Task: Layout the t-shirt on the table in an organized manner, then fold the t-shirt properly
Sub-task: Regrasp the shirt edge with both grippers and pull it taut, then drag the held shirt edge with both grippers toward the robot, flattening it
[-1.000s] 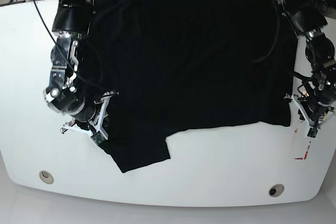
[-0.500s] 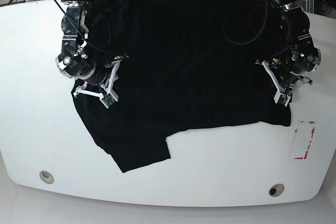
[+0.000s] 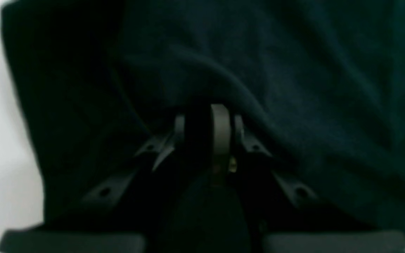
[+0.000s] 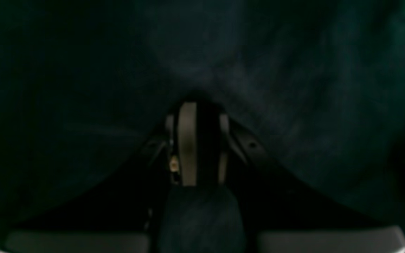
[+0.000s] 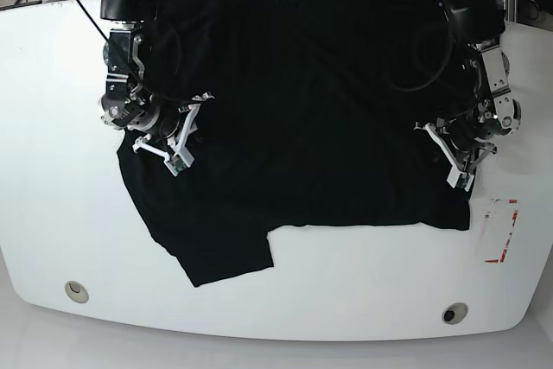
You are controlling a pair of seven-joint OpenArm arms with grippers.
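Pinching t-shirt (image 5: 311, 101): both end effectors, on table (image 5: 52, 127).

T-shirt (image 5: 302, 110) flat across the table (image 5: 52, 179), one sleeve toward the front edge.

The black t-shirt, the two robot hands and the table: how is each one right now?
t-shirt: spread mostly flat, one sleeve sticking out at the near side, pinched by both arms.
left end effector: shut on the t-shirt, near its side edge.
right end effector: shut on the t-shirt.
table: partly covered by the shirt.
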